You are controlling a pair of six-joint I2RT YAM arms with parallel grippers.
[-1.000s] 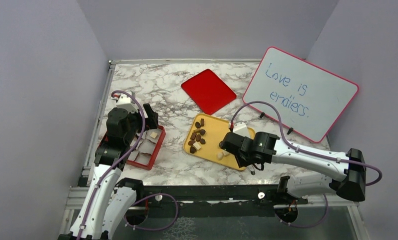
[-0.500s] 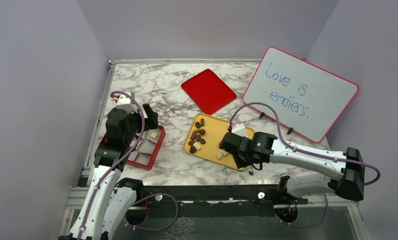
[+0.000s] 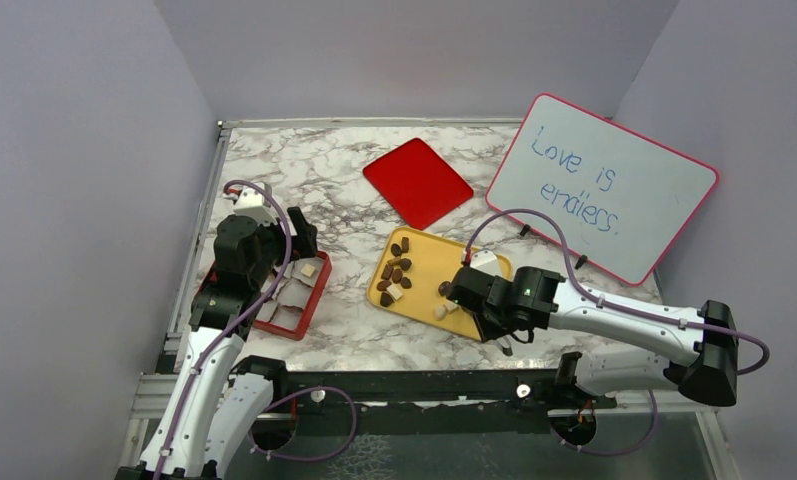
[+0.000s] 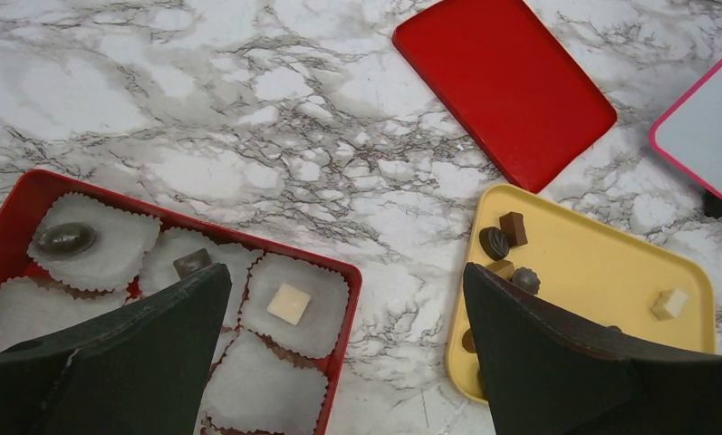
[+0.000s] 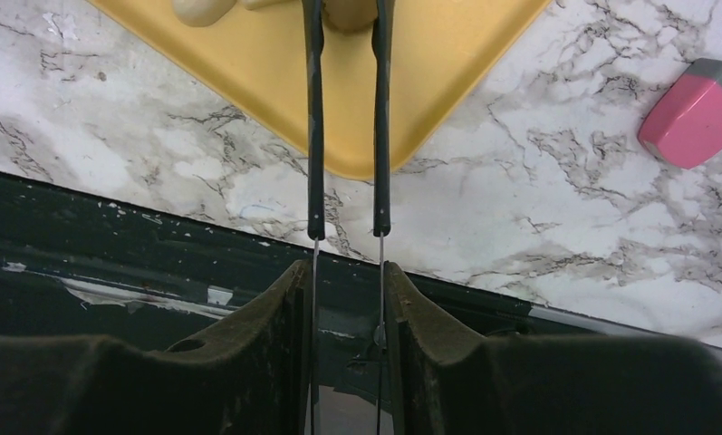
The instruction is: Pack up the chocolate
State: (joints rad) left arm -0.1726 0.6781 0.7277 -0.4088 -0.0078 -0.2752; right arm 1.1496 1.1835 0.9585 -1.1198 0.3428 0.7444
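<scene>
Chocolate (image 3: 396, 274) on yellow tray (image 3: 426, 262); eraser (image 5: 697, 113) nearby.

The top edge cuts off most of the tan chocolate (image 5: 348, 11), hiding its shape.

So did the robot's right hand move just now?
Yes, a little. In the top view the right hand shifted slightly over the yellow tray, uncovering a dark chocolate it hid before.

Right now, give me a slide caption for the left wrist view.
Open left pincer by the red box holding three chocolates; yellow tray and red lid beyond.
</scene>
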